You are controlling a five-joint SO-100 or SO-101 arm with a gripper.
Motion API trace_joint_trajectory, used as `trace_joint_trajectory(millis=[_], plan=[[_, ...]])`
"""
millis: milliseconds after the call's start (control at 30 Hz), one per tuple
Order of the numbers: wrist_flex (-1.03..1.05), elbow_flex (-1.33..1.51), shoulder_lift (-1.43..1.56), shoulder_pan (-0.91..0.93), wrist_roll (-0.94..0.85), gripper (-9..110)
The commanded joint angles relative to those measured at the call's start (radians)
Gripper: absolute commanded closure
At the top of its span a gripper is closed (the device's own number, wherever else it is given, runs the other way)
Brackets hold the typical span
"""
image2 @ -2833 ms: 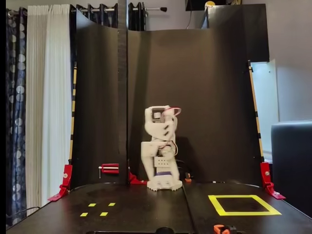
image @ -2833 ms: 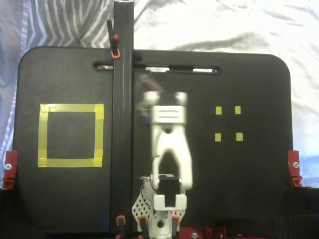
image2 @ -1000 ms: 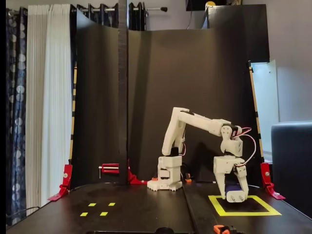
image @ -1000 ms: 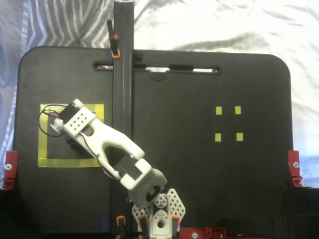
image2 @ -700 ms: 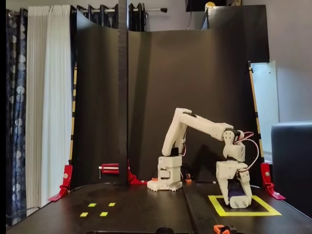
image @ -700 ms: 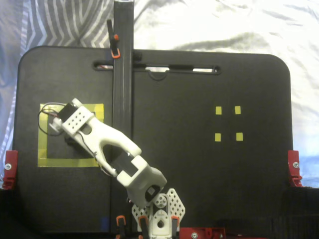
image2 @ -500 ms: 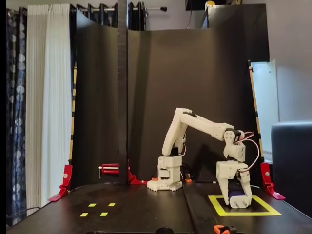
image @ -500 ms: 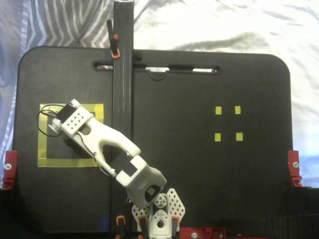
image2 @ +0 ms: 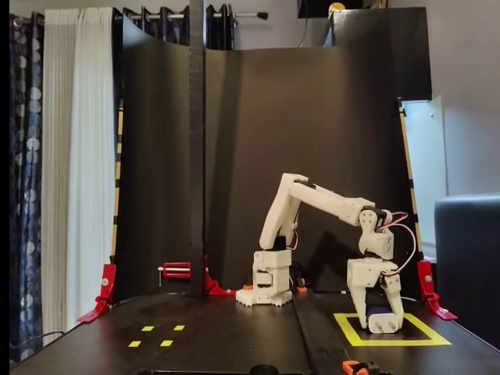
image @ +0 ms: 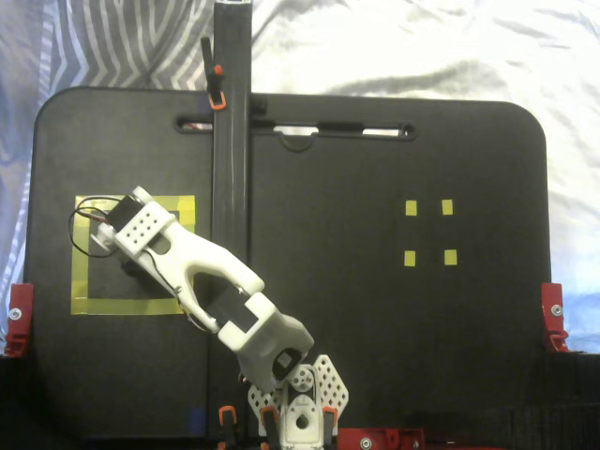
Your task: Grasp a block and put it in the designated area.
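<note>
Earlier the arm stands folded upright over its base at the middle of the counter (image2: 234,336). Now it reaches out across to the designated area (image2: 392,339), at the left in the fixed view from above and at the right in the fixed view from the front. Since a second ago the hand (image2: 378,322) has come lower, down to the black inside the yellow tape, and its fingers (image2: 395,311) still stand as wide apart, with the block (image2: 378,313) dark blue between them. In the last half second almost nothing moves.

block (image2: 380,313) between tool (image2: 382,322) fingers, inside designated area (image2: 349,329)
</note>
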Motion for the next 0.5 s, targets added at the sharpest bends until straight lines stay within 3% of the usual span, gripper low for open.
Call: trace_joint_trajectory(millis=[0, 233, 467], plan=[[0.002, -0.028, 0.002, -0.005, 0.003, 75], [0.012, -0.029, 0.005, -0.003, -0.003, 62], [0.051, -0.049, 0.009, -0.002, -0.009, 62]])
